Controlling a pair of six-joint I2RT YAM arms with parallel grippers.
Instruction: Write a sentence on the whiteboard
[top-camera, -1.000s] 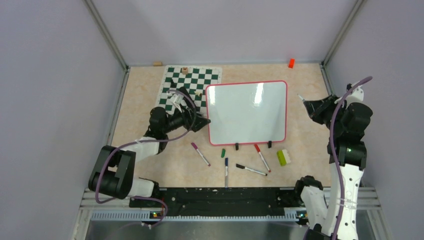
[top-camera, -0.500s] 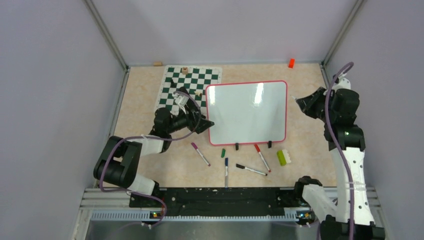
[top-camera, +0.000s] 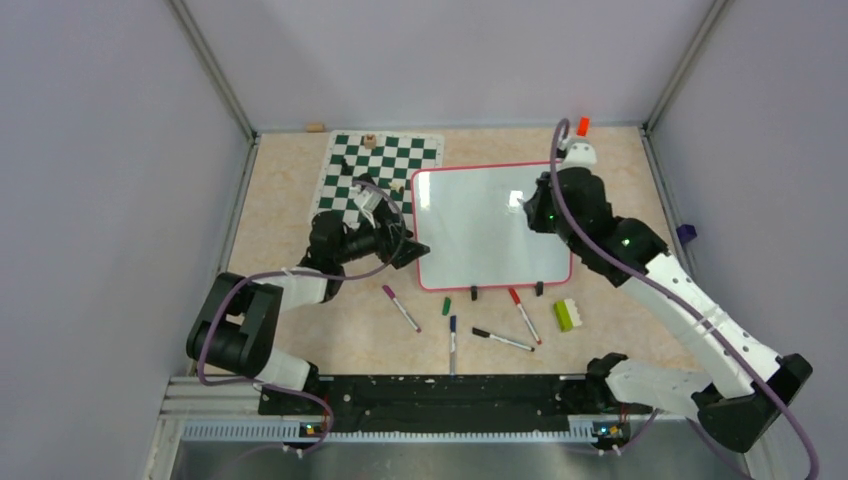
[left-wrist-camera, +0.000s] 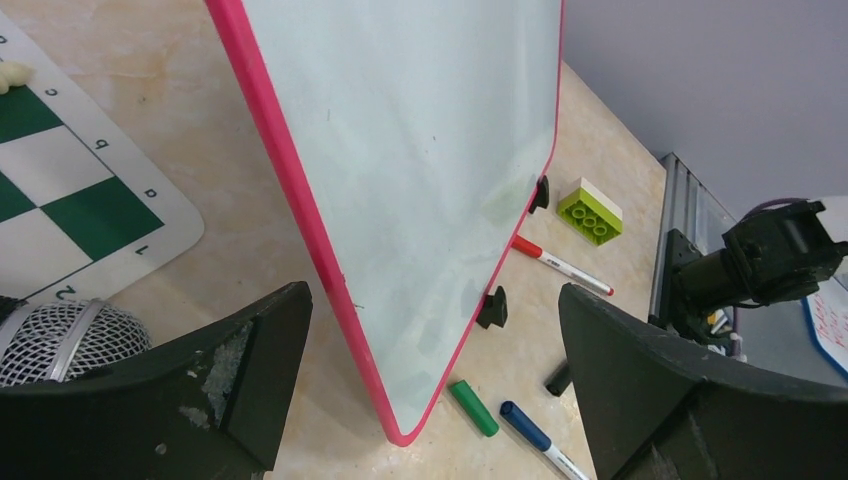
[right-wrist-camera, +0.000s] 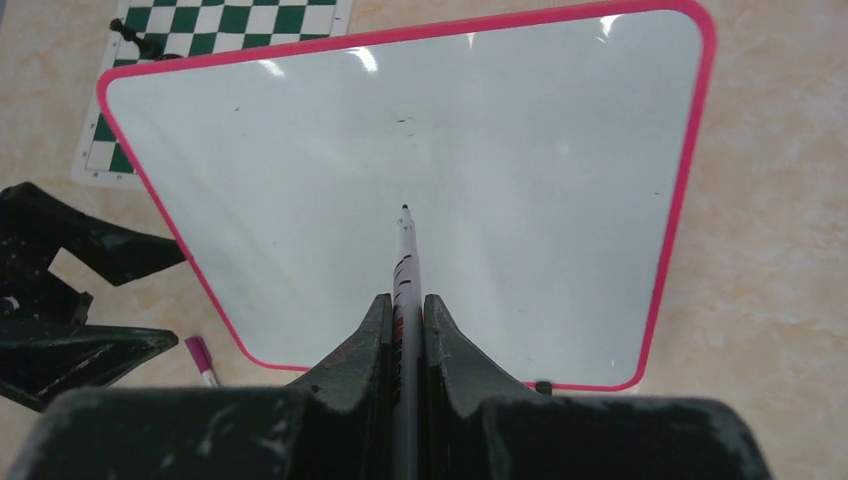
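Whiteboard (top-camera: 490, 225) is lying mid-surface with its two black feet facing the arm bases. Its far left corner is appearing to overlap the chess mat (top-camera: 380, 165). The face is showing blank apart from a few faint specks; no sentence is showing on it yet.

Handling, judged: the board is looking stiff, thin and light, with a glossy face. It is likely going to skate on the surface (top-camera: 285, 195) under pen pressure. The best hold is looking like the pink frame on the left edge, clear of the writing area. The face itself is offering nothing to pinch.

Left hand (left-wrist-camera: 435, 300) is standing fully spread, its two fingers (left-wrist-camera: 250, 370) straddling the board's near left corner. Neither finger is touching the frame as far as the wrist view is showing, and it is gripping nothing.

Right hand (right-wrist-camera: 404, 310) is pinching tight on a marker (right-wrist-camera: 405, 255). The barrel is lying along the gap between the fingers, tip pointing out over the middle of the board. Whether the tip is contacting the face I cannot tell; no ink is showing beneath it.

Spare markers (top-camera: 502, 340) and a green brick (top-camera: 568, 314) are lying just in front of the board's near edge.
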